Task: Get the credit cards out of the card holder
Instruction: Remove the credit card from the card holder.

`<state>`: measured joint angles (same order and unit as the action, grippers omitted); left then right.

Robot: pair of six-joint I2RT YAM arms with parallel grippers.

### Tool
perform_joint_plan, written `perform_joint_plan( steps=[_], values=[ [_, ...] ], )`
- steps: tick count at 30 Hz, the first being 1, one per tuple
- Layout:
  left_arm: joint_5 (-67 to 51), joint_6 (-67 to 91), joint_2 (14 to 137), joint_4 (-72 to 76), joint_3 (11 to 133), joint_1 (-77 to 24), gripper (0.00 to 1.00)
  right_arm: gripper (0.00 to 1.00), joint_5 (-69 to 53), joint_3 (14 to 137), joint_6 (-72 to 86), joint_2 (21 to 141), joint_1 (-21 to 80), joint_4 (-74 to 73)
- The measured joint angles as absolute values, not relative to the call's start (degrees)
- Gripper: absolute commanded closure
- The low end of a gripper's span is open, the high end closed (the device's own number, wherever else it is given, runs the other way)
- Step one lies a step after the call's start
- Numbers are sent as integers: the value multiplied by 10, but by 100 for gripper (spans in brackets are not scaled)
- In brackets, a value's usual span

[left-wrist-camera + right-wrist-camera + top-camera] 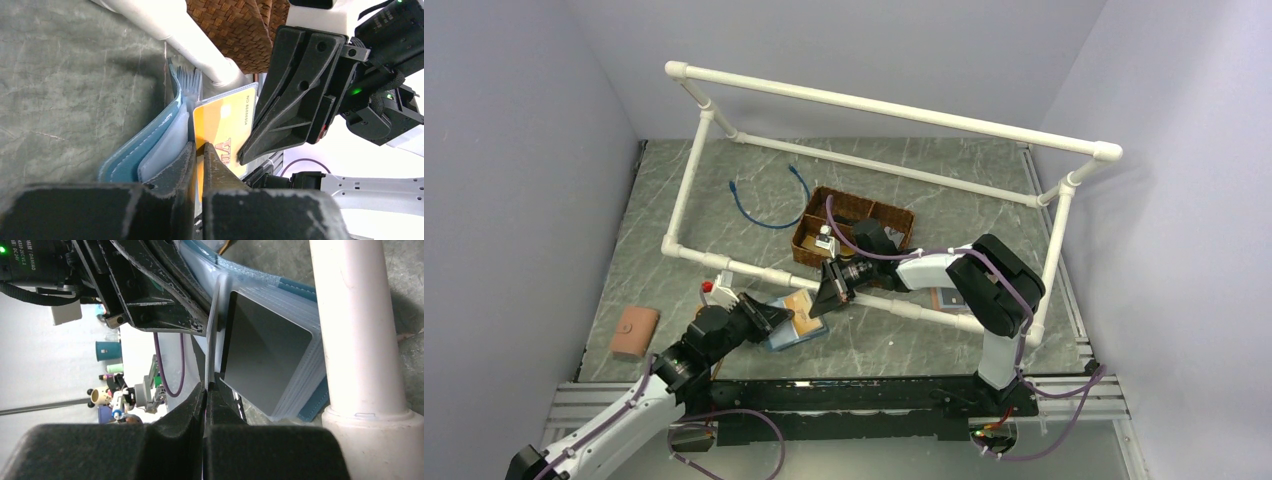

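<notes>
1. White pipe frame point(360, 325): runs just right of the right gripper point(206, 387). The holder stands close beside it, and the pipe probably acts as a backstop.
2. Card holder point(130, 155): slate-blue and opened, with its leaves fanned. It sits directly ahead of both claws and between them, so the pockets face the fingertips.
3. Right gripper: jaws pressed together on a clear sleeve point(214, 330) just ahead of its tips, apparently to steady the holder.
4. Left gripper point(200, 147): jaws nearly together, with the yellow card point(225, 117) caught in the slit. This is likely the extracting grip.
5. Dark grey card point(265, 355): pocketed, just right of the right claw's tips, not yet removed.
</notes>
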<state>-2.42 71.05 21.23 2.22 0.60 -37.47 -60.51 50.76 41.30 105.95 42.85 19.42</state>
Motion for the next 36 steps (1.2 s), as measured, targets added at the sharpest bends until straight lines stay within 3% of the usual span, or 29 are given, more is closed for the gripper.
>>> perform_joint_plan(
  steps=[5, 11, 12, 15, 20, 23, 30, 36],
  values=[
    [-23, 697, 204, 22, 6, -373, 100, 100, -606, 508, 405, 1060, 428, 183],
    [-32, 673, 205, 27, 6, -373, 100, 100, -609, 508, 401, 1060, 428, 175],
    [-35, 666, 206, 29, 6, -373, 97, 100, -610, 508, 400, 1060, 428, 173],
    [-44, 647, 209, 36, 6, -372, 74, 100, -617, 508, 399, 1060, 428, 168],
    [-64, 630, 211, 44, 6, -372, 66, 100, -625, 508, 401, 1061, 433, 170],
    [-69, 630, 223, 61, 6, -371, 69, 100, -633, 508, 407, 1061, 434, 175],
    [-69, 630, 262, 100, 6, -369, 99, 100, -647, 508, 415, 1061, 434, 174],
    [-69, 621, 261, 127, 6, -365, 100, 99, -652, 508, 409, 1061, 432, 157]
  ],
)
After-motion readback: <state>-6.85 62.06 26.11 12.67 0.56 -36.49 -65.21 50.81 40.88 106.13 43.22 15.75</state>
